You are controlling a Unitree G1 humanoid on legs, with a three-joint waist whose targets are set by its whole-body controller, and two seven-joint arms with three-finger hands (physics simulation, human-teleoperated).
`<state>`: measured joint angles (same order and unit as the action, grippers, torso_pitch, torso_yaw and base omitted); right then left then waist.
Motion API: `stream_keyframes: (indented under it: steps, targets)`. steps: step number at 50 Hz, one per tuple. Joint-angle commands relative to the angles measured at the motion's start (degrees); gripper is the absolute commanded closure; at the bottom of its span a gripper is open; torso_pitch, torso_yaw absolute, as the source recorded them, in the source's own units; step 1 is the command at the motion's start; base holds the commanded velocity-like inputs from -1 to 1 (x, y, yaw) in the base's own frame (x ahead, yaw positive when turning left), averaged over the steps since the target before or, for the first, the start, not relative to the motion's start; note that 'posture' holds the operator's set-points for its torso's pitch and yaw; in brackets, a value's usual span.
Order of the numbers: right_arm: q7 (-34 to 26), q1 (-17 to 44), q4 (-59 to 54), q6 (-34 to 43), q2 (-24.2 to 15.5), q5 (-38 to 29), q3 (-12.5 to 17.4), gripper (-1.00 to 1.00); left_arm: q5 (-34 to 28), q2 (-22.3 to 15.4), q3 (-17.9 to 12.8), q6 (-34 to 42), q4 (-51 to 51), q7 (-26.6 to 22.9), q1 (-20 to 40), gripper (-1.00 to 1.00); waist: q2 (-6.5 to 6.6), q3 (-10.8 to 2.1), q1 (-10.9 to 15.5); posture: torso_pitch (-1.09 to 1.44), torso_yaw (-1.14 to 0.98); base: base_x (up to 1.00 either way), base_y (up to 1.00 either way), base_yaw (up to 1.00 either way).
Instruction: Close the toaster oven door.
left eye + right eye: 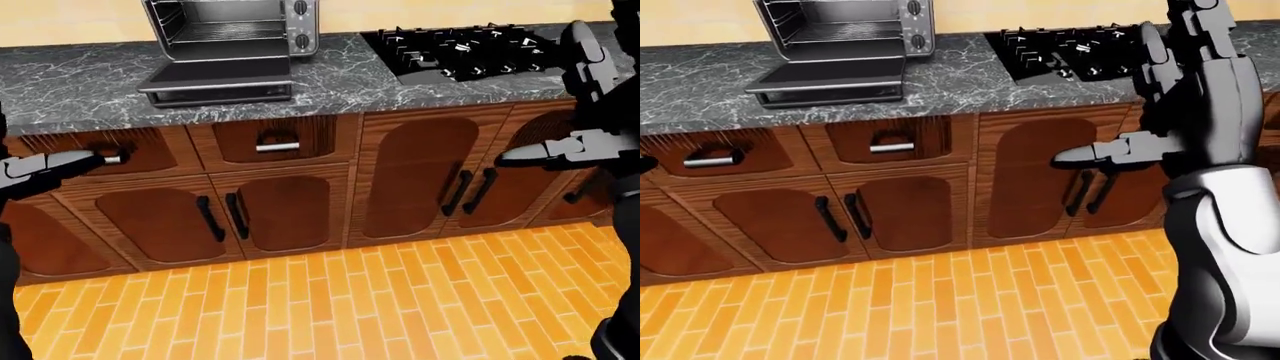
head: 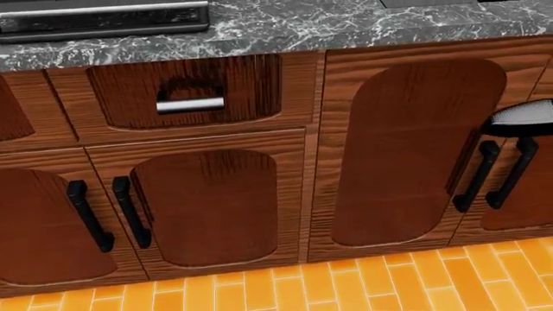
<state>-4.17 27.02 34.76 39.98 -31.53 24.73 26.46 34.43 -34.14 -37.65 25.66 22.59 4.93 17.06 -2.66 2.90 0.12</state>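
Right arm (image 1: 1210,90): we see glossy black shells in blocky segments, with a pale grey-white part lower down.
Right hand (image 1: 1118,150): black, with grey highlights; the fingers (image 1: 1072,156) are slim and tapered.
Left hand (image 1: 40,166): we see a black, smooth casing with light grey highlights.
Surface: shiny, plastic-like; no markings we can read.
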Motion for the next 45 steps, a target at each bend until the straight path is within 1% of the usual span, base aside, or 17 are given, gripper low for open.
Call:
stream_keyframes:
  steps: [1, 2, 5, 9, 11, 13, 14, 16, 24, 27, 28, 30, 32, 35, 37, 39, 45]
  targets:
    - [0.21, 0.84, 0.6, -1.06, -0.61, -0.19, 0.68, -1.0, 0.12, -0.93, -0.51, -1.41, 1.59, -0.21, 0.78, -1.0, 0.08, -1.06, 0.08, 0.0, 0.0, 0.09, 0.26, 0.0]
    - [0.14, 0.74, 0.6, -1.09, -0.59, -0.21, 0.71, -1.0, -0.08, -0.74, -0.27, -1.55, 1.68, -0.27, 0.68, -1.0, 0.95, -0.97, -0.5, 0.0, 0.0, 0.09, 0.26, 0.0]
    - [-0.07, 0.7, 0.36, -1.32, -0.55, -0.39, 0.67, -1.0, -0.39, -0.77, -0.24, -1.56, 1.8, -0.33, 0.78, -1.0, 0.27, -1.46, -0.44, 0.0, 0.0, 0.08, 0.26, 0.0]
    - [-0.08, 0.81, 0.52, -1.11, -0.63, -0.26, 0.76, -1.0, -0.39, -0.76, -0.35, -1.36, 2.22, -0.37, 0.75, -1.0, 2.29, -0.71, -0.51, 0.0, 0.0, 0.09, 0.26, 0.0]
    - [-0.18, 1.12, 0.29, -1.07, -0.88, -0.19, 0.84, -1.0, -0.38, -0.74, -0.39, -1.28, 2.31, -0.38, 0.76, -1.0, 4.31, -0.67, -0.81, 0.0, 0.0, 0.09, 0.26, 0.0]
    - [-0.21, 1.0, 0.37, -1.15, -0.85, -0.17, 0.81, -1.0, -0.29, -0.77, -0.44, -1.15, 2.47, -0.31, 0.81, -1.0, 8.69, -2.0, -0.88, 0.0, 0.0, 0.09, 0.23, 0.0]
    - [-0.29, 0.93, 0.05, -1.49, -0.78, -0.34, 0.72, -1.0, -0.25, -0.79, -0.48, -1.1, 2.49, -0.29, 0.83, -1.0, 6.79, -1.5, -0.44, 0.0, 0.0, 0.09, 0.22, 0.0]
    - [-0.24, 0.98, 0.28, -1.25, -0.83, -0.19, 0.81, -1.0, -0.23, -0.84, -0.57, -1.12, 2.36, -0.29, 0.85, -1.0, 6.96, -0.97, -0.19, 0.0, 0.0, 0.09, 0.22, 0.0]
    - [-0.21, 1.08, 0.45, -1.15, -0.97, -0.18, 0.79, -1.0, 0.09, -0.93, -0.78, -0.88, 2.7, -0.1, 0.73, -1.0, 2.24, -0.56, 0.06, 0.0, 0.0, 0.09, 0.21, 0.0]
    - [-0.24, 1.24, 0.34, -1.15, -1.04, -0.2, 0.7, -1.0, 0.08, -0.95, -0.83, -0.96, 2.61, -0.12, 0.7, -1.0, -1.59, -1.51, 0.19, 0.0, 0.0, 0.09, 0.22, 0.0]
    - [-0.22, 1.24, 0.4, -1.11, -1.02, -0.18, 0.7, -1.0, 0.18, -1.02, -0.92, -0.89, 2.67, -0.09, 0.72, -1.0, 1.13, -0.93, -0.45, 0.0, 0.0, 0.09, 0.21, 0.0]
    - [-0.19, 1.45, 0.38, -0.93, -1.16, -0.07, 0.77, -1.0, 0.41, -1.19, -1.03, -0.72, 2.66, -0.01, 0.85, -1.0, -0.08, -1.3, -0.31, 0.0, 0.0, 0.09, 0.22, 0.0]
    - [-0.16, 1.53, 0.44, -0.8, -1.27, 0.06, 0.84, -1.0, 0.32, -1.04, -0.88, -0.93, 2.63, 0.0, 0.74, -1.0, 0.41, -1.62, -0.38, 0.0, 0.0, 0.09, 0.21, 0.0]
    - [-0.15, 1.55, 0.45, -0.77, -1.38, 0.17, 0.92, -1.0, 0.48, -1.21, -0.94, -0.62, 2.85, 0.14, 0.85, -1.0, 2.2, -0.64, -0.47, 0.0, 0.0, 0.09, 0.21, 0.0]
    - [-0.17, 1.64, 0.33, -0.85, -1.51, 0.23, 0.95, -1.0, 0.6, -1.3, -1.08, -0.6, 3.04, 0.14, 0.77, -1.0, 4.09, -0.47, -0.75, 0.0, 0.0, 0.1, 0.21, 0.0]
    - [-0.17, 1.76, 0.27, -0.75, -1.71, 0.4, 1.13, -1.0, 0.57, -1.32, -1.13, -0.69, 2.94, 0.09, 0.75, -1.0, 8.14, -1.52, -0.95, 0.0, 0.0, 0.1, 0.2, 0.0]
    - [-0.19, 1.56, 0.29, -0.94, -1.85, 0.57, 1.25, -1.0, 0.49, -1.18, -0.99, -0.74, 3.15, 0.1, 0.61, -1.0, 5.17, -0.85, -0.2, 0.0, 0.0, 0.11, 0.2, 0.0]
